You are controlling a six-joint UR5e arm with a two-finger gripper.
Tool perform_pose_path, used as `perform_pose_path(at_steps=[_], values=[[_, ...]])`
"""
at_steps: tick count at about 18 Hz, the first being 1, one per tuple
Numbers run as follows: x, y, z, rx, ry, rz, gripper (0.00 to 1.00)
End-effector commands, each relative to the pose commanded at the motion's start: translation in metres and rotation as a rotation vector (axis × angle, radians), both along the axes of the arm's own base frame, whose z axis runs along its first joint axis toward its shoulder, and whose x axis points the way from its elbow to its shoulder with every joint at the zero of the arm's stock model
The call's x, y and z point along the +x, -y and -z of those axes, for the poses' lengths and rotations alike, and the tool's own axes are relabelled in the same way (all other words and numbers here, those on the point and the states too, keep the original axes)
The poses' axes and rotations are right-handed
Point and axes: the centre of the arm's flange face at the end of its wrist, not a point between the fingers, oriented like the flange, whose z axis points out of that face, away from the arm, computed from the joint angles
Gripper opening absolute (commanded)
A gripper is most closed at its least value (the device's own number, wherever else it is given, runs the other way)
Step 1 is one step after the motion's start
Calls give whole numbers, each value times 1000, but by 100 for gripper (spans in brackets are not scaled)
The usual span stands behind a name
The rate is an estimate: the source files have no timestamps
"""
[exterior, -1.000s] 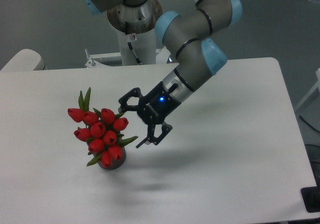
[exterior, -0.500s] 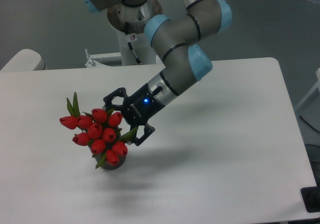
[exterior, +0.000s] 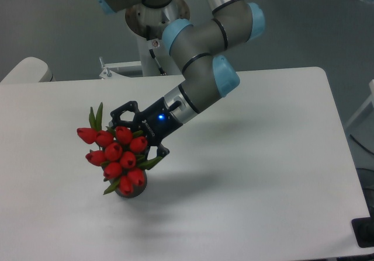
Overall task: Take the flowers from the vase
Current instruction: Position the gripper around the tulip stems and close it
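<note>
1. White and matte, the counter fills most of the frame, with grey floor behind it along the top.
2. At lower left of centre stands the vase, dark and small; only its lower part shows beneath the blooms.
3. Rising from the vase, the flowers form a bunch of red tulip buds with narrow green leaves, leaning toward the upper left and spreading wider than the vase.
4. From the upper middle, the grey arm with pale blue joint caps slants down to the left.
5. Its black end effector, a blue light glowing on its body, sits against the right side of the bunch.
6. One finger arches above the top buds and another shows below by a leaf; the jaws look spread on either side of the bunch, though whether they grip it I cannot tell.
</note>
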Motion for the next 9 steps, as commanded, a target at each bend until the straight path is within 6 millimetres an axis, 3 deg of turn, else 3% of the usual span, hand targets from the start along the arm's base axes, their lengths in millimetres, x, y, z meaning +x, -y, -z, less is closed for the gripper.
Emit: perform_pose_path(at_steps=[1,2,6,9], values=[[0,0,1,1,-1,1,99],[0,0,1,2,-2,1,89],[-2,1,1,2,-2,-3,32],[-5,3,0,3,-3,-9,7]])
